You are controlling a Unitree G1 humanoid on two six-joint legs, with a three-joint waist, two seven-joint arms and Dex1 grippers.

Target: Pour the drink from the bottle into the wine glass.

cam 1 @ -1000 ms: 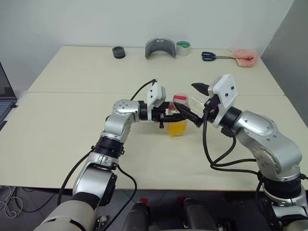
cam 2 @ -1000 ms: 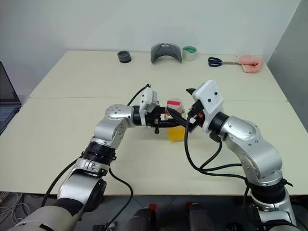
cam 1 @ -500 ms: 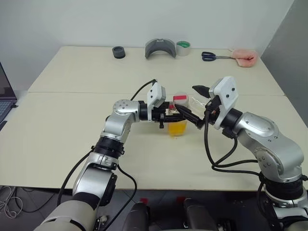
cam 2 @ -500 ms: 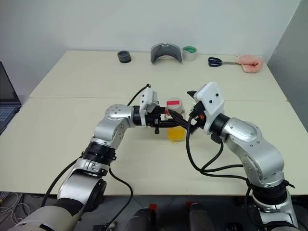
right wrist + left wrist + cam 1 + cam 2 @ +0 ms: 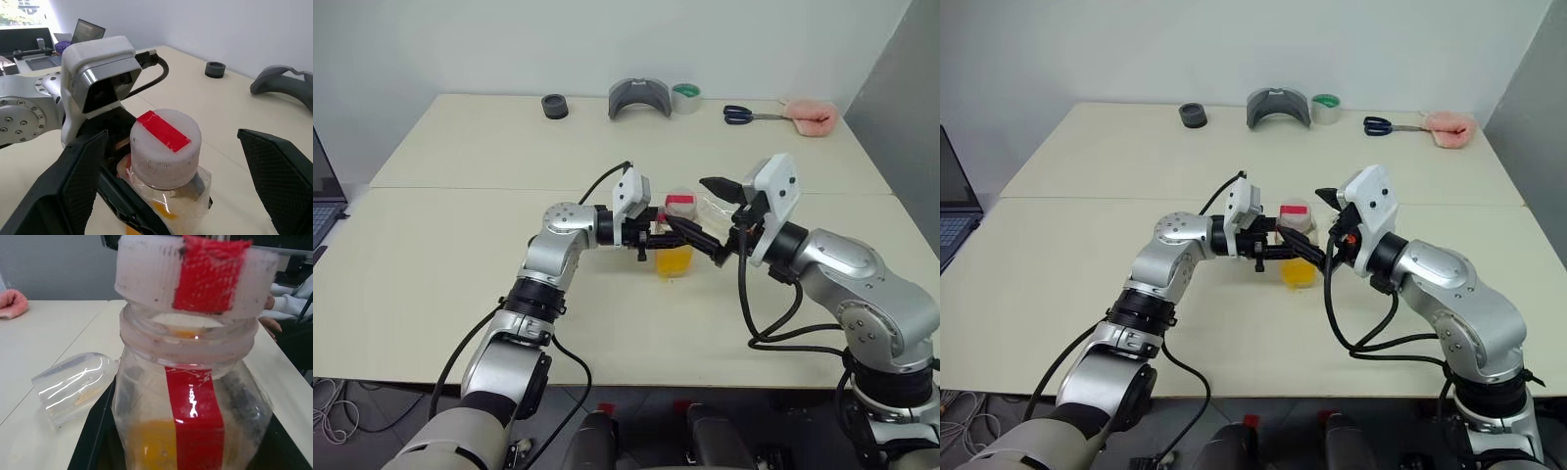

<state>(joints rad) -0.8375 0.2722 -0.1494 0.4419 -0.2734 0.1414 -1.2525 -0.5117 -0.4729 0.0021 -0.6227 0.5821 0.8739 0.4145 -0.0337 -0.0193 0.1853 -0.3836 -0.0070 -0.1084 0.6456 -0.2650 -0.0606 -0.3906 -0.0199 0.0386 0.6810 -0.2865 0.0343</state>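
Note:
The bottle (image 5: 674, 245) stands upright at the table's centre, and my left gripper (image 5: 677, 235) is shut on its body from the left. Its red-and-white cap (image 5: 165, 147) is on, and the orange drink (image 5: 151, 445) fills its lower part. My right gripper (image 5: 713, 219) is open at cap height, just right of the bottle. One black finger (image 5: 83, 181) stands on each side of the cap, not touching it. The wine glass (image 5: 73, 391) shows as a clear bowl lying on its side on the table just behind the bottle; its stem is hidden.
Along the table's far edge lie a black ring (image 5: 554, 106), a grey curved piece (image 5: 639, 98), a green tape roll (image 5: 685, 96), scissors (image 5: 744, 115) and a pink cloth (image 5: 811, 116). A laptop (image 5: 323, 196) sits off the left edge.
My right gripper has rolled a little at the wrist beside the cap, still open. The left gripper and the bottle have stayed put.

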